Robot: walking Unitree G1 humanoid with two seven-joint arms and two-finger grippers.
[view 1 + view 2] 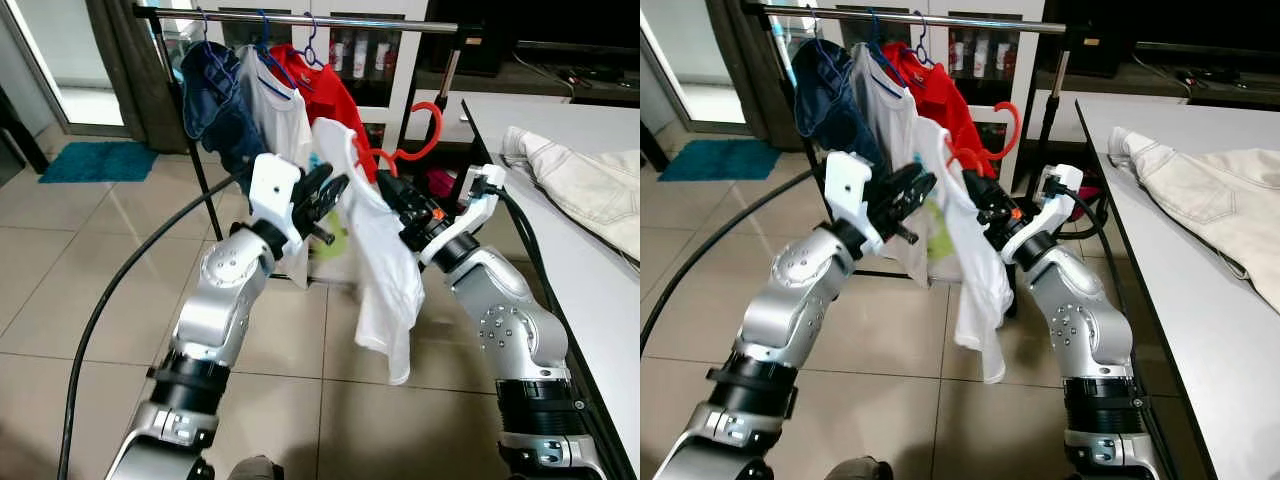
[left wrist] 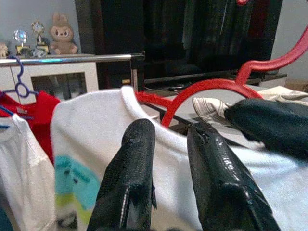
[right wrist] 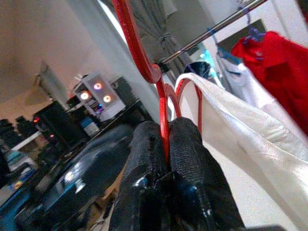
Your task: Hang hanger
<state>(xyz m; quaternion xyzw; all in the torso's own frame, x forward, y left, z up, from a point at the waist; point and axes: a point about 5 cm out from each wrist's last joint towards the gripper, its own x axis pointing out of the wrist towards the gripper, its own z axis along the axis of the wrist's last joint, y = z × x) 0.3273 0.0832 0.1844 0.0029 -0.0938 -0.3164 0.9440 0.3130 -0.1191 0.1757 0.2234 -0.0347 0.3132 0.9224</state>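
Steel clothes rail [image 1: 300, 19] spans the far side, carrying a navy garment [image 1: 215, 100], a white T-shirt [image 1: 280, 110] and a red shirt [image 1: 325, 85]. Below it, the left claw [image 1: 325, 200] stands slightly parted beside a hanging white printed shirt [image 1: 385, 270], gripping nothing. Right of that, the right claw [image 1: 395, 195] is clamped on the red plastic hanger [image 1: 425, 135] bearing this shirt, below the rail. A pair of cream trousers [image 1: 585, 185] lies on the white desk [image 1: 600, 300] at right.

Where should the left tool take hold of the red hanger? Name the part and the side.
Take the red hanger at its bare shoulder bar beside the neck, just outside the white T-shirt collar, coming from the robot's left. The right tool already pinches the stem under the hook, and cloth covers part of the rest.
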